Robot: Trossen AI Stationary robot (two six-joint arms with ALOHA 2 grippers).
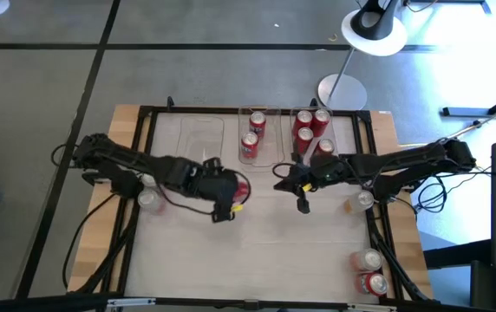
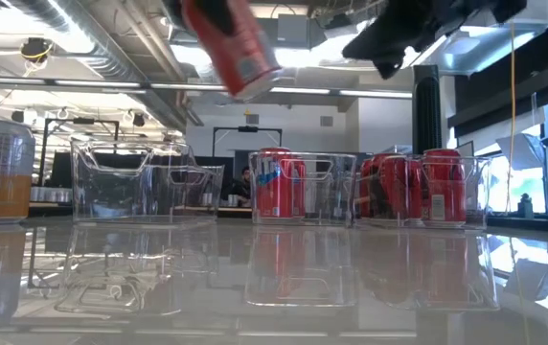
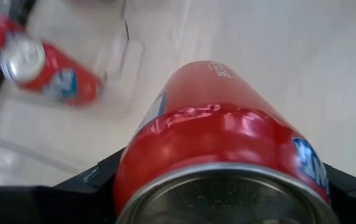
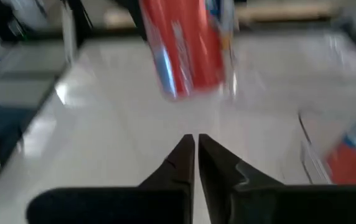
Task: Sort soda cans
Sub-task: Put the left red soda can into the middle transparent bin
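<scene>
Now left pincer (image 1: 231,201) clamped round red can (image 3: 221,130), lifted above table; right pincer (image 4: 195,144) closed, empty, nearby

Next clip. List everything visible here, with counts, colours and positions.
clear bins: three, transparent, table's far edge; left one empty
cans in middle bin: two, red
cans in right bin: four, red
loose cans: two, red, near right corner
silver-topped cans: three, two beside left arm, one beside right arm
held can: one, red, in the air above table
lamp: one, white, beyond table
table: one, pale wood, black frame
left tool: shut on held can
right tool: shut, empty, facing held can
</scene>
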